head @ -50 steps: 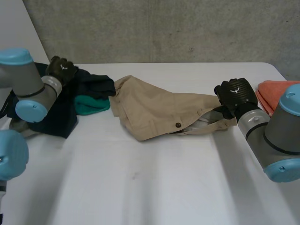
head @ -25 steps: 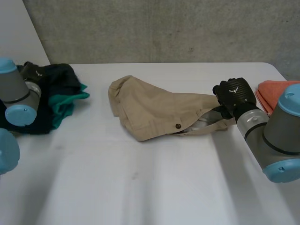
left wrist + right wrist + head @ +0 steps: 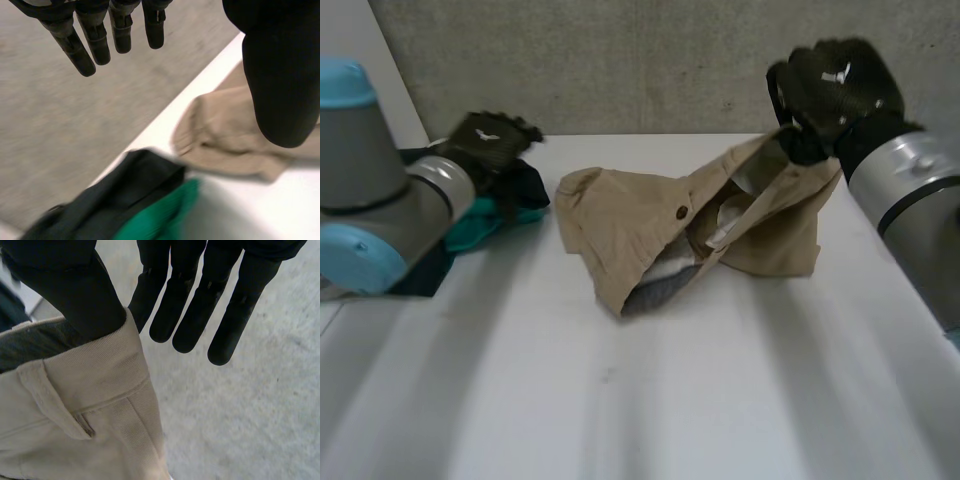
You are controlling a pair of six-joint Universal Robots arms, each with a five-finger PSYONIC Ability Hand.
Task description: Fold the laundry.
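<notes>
Tan trousers (image 3: 620,225) lie across the middle of the white table (image 3: 670,400), with their waistband end lifted into the air. My right hand (image 3: 830,85) is raised at the far right and holds that waistband. In the right wrist view the thumb is inside the waistband of the trousers (image 3: 90,415), beside the straight fingers of my right hand (image 3: 195,295). My left hand (image 3: 485,140) hovers at the far left over a dark garment (image 3: 525,185) and a green one (image 3: 480,225). Seen from its wrist, my left hand (image 3: 120,25) is open and holds nothing, above the dark garment (image 3: 115,200), the green one (image 3: 160,220) and the trousers (image 3: 225,145).
A grey concrete wall (image 3: 620,60) stands behind the table's far edge. The dark and green garments are heaped at the table's far left corner. White table surface stretches in front of the trousers.
My right hand has risen from the table, lifting the waistband so the trousers hang open. My left arm has risen over the dark and green pile and swung towards the trousers.
</notes>
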